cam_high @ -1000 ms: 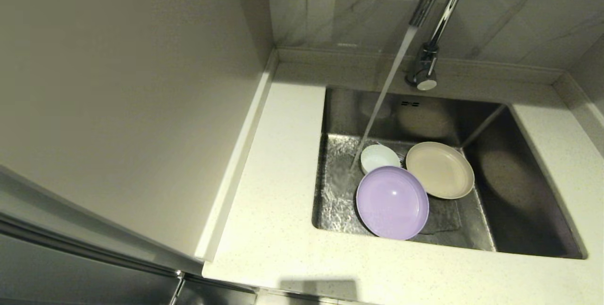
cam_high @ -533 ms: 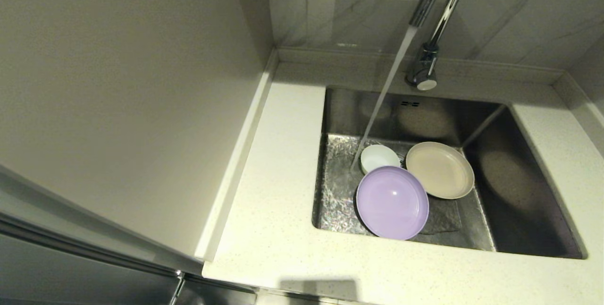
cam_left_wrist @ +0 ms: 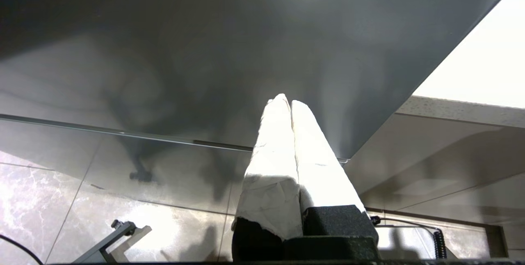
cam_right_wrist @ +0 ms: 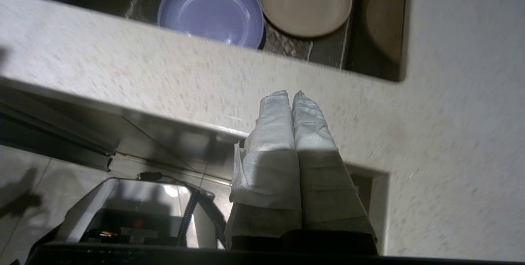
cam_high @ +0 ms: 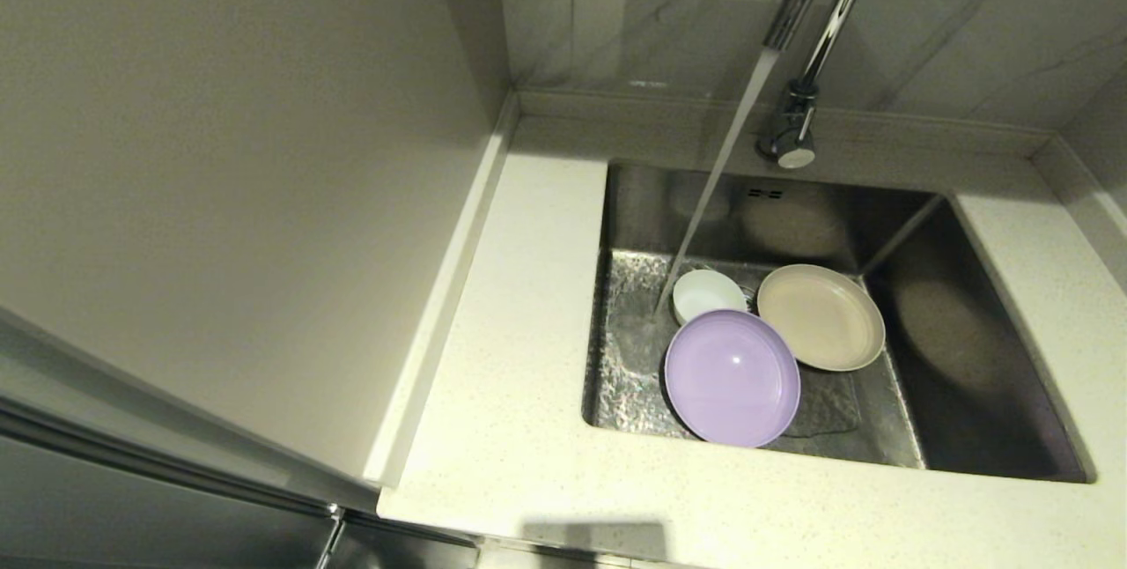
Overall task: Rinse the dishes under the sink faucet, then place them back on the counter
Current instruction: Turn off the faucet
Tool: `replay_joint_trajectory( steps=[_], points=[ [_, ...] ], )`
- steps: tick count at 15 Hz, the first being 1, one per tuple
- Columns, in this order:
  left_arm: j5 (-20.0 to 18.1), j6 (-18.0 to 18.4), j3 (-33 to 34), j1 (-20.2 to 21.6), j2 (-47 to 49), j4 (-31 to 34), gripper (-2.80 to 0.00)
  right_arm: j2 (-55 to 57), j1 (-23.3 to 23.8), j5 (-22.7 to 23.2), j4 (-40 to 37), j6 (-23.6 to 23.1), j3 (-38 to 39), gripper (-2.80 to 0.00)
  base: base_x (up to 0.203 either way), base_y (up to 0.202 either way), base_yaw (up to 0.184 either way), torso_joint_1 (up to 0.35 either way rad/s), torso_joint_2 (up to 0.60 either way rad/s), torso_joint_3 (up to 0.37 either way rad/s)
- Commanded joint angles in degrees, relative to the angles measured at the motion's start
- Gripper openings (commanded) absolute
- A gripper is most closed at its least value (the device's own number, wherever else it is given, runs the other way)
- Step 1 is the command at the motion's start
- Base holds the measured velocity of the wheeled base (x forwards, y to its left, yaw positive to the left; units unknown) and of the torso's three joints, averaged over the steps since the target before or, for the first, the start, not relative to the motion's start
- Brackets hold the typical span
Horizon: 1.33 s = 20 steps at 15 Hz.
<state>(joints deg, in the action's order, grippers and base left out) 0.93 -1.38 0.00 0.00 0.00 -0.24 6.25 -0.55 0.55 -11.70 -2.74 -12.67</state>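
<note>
All three dishes lie in the sink (cam_high: 977,358). The lavender plate (cam_high: 732,378) is nearest the front, the beige plate (cam_high: 821,316) sits to its right, and the small white bowl (cam_high: 707,293) lies behind them. Water runs from the faucet (cam_high: 806,32) and lands on the basin floor just left of the bowl. In the right wrist view my right gripper (cam_right_wrist: 290,94) is shut and empty, low over the counter's (cam_right_wrist: 164,76) front edge, with the lavender plate (cam_right_wrist: 211,8) and beige plate (cam_right_wrist: 305,0) beyond. My left gripper (cam_left_wrist: 286,101) is shut and empty, down by a dark cabinet front.
A tall pale panel (cam_high: 220,155) stands along the counter's (cam_high: 519,358) left side. Grey marbled tiles (cam_high: 951,23) back the sink. A low raised edge runs behind and to the right. Neither arm shows in the head view.
</note>
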Motion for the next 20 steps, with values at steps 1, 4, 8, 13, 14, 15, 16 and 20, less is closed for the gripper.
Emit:
replay_joint_trajectory(
  steps=[1,4,8,13,14,15,16,20],
  points=[
    [0.0,0.0,0.0,0.0,-0.1,0.0,-2.80,11.1,-0.4,0.2,-3.5,-0.4,-12.2,-2.80,0.000,0.000,0.000,0.000,0.00,0.000],
    [0.0,0.0,0.0,0.0,-0.1,0.0,-2.80,30.6,-0.9,2.6,-6.8,-0.9,-31.5,-2.80,0.000,0.000,0.000,0.000,0.00,0.000],
    [0.0,0.0,0.0,0.0,-0.1,0.0,-2.80,59.1,-1.0,3.6,-14.0,-0.9,-61.5,-2.80,0.000,0.000,0.000,0.000,0.00,0.000],
    [0.0,0.0,0.0,0.0,-0.1,0.0,-2.80,90.1,8.6,31.8,-36.6,-1.1,-93.3,-2.80,0.000,0.000,0.000,0.000,0.00,0.000],
    [0.0,0.0,0.0,0.0,-0.1,0.0,-2.80,94.6,11.3,39.7,-39.0,-3.2,-95.6,-2.80,0.000,0.000,0.000,0.000,0.00,0.000],
    [0.0,0.0,0.0,0.0,-0.1,0.0,-2.80,98.4,13.2,47.1,-40.8,-6.5,-97.1,-2.80,0.000,0.000,0.000,0.000,0.00,0.000],
    [0.0,0.0,0.0,0.0,-0.1,0.0,-2.80,101.4,14.2,52.0,-41.8,-9.1,-98.2,-2.80,0.000,0.000,0.000,0.000,0.00,0.000],
    [0.0,0.0,0.0,0.0,-0.1,0.0,-2.80,109.1,15.0,58.9,-31.6,-9.9,-100.9,-2.80,0.000,0.000,0.000,0.000,0.00,0.000]
  ],
)
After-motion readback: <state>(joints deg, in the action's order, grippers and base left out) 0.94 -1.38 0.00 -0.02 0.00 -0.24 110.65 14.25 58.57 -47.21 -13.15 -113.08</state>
